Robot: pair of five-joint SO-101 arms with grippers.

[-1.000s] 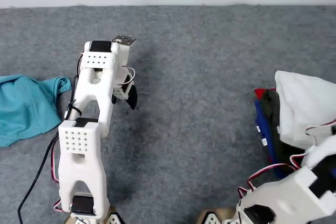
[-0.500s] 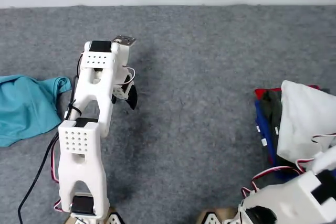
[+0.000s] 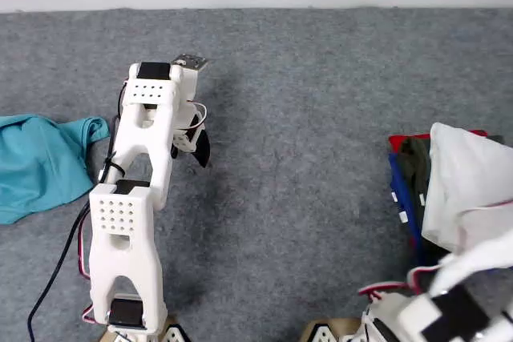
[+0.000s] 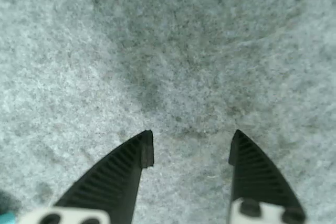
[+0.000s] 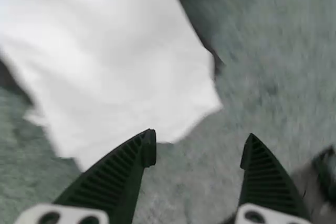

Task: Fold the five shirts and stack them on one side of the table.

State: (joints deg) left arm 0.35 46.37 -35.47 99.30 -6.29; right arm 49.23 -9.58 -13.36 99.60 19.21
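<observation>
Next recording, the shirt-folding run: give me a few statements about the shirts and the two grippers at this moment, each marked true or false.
1. The left gripper is open above bare grey table. True.
2. The teal shirt lies on top of the pile at the right side of the table. False: it lies alone and crumpled at the left edge; the white shirt tops the pile.
3. The right gripper is shut on the white shirt. False: it is open, with nothing between its fingers.
4. Red, dark and blue cloth shows beneath the white shirt. True.
</observation>
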